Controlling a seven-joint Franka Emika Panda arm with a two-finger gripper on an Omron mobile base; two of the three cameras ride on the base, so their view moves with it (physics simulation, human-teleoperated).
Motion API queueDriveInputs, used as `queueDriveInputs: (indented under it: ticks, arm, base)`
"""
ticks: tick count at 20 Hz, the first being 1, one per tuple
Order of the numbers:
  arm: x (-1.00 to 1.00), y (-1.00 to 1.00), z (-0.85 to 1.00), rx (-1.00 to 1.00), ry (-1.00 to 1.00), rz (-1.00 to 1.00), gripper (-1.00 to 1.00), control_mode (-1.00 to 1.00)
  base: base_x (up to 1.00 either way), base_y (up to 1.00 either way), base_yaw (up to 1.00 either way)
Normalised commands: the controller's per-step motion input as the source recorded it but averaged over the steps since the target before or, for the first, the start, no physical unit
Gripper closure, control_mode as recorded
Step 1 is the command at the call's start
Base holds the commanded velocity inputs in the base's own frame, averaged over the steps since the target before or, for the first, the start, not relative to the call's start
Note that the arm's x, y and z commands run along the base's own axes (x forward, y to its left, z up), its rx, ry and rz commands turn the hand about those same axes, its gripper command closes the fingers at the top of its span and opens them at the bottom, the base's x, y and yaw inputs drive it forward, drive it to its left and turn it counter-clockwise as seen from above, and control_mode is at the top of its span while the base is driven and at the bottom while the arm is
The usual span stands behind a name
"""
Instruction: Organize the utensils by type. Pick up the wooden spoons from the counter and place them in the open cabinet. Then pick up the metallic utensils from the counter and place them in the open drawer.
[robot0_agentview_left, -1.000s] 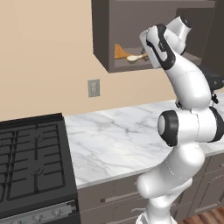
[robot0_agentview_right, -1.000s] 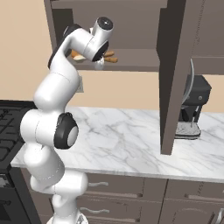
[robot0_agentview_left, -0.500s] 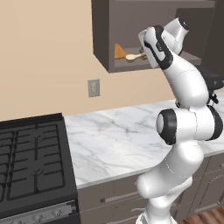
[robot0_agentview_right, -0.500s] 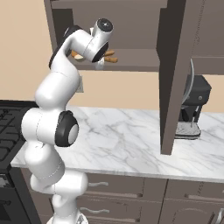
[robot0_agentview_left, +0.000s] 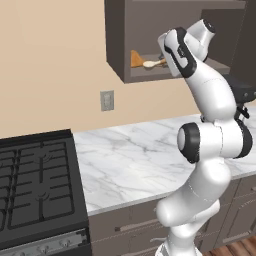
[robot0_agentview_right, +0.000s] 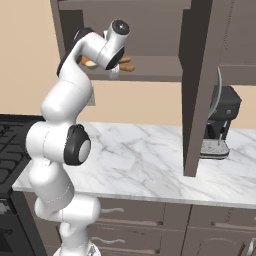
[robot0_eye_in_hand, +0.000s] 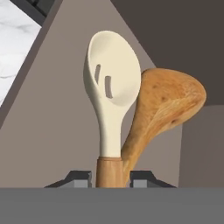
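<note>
The gripper (robot0_eye_in_hand: 110, 177) is seen raised into the open cabinet (robot0_agentview_left: 150, 75), its jaws closed partway on the orange-brown handle of the shorter wooden spoon (robot0_eye_in_hand: 111, 109), whose pale slotted bowl points out to one side of the fingertips (robot0_eye_in_hand: 78, 177), toward the cabinet's left wall. The spoon's long axis runs crosswise to the hand's reach. The longer wooden spoon (robot0_eye_in_hand: 164, 107) is seen just beside it in the hand view, its brown bowl overlapping the pale one's edge; whether the two touch cannot be told. From the left base view, the pale bowl is seen low over the cabinet shelf, near the left wall. From the right base view, the hand is seen at the shelf's front edge, with handle ends showing just past it.

The counter (robot0_agentview_right: 150, 160) below is seen with no utensils lying on the stretch shown. The placing of the second spoon is judged nearly done: the release is likely all that is left, and the retreat would best be made back along the hand's own reach.
</note>
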Motion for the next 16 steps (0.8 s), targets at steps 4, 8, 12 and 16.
queueDriveInputs:
  ticks: [4, 8, 12, 16]
  arm:
    - [0.21, 0.00, -0.01, 0.00, 0.00, 0.02, 1.00, -1.00]
    - [0.21, 0.00, -0.04, 0.00, 0.00, 0.02, 1.00, -1.00]
    - [0.22, 0.01, -0.12, 0.00, 0.00, 0.01, 1.00, -1.00]
    - [0.24, 0.01, -0.15, 0.00, -0.04, 0.00, 1.00, -1.00]
  base:
    - [0.00, 0.00, 0.00]
    - [0.00, 0.00, 0.00]
    - [0.00, 0.00, 0.00]
    - [0.00, 0.00, 0.00]
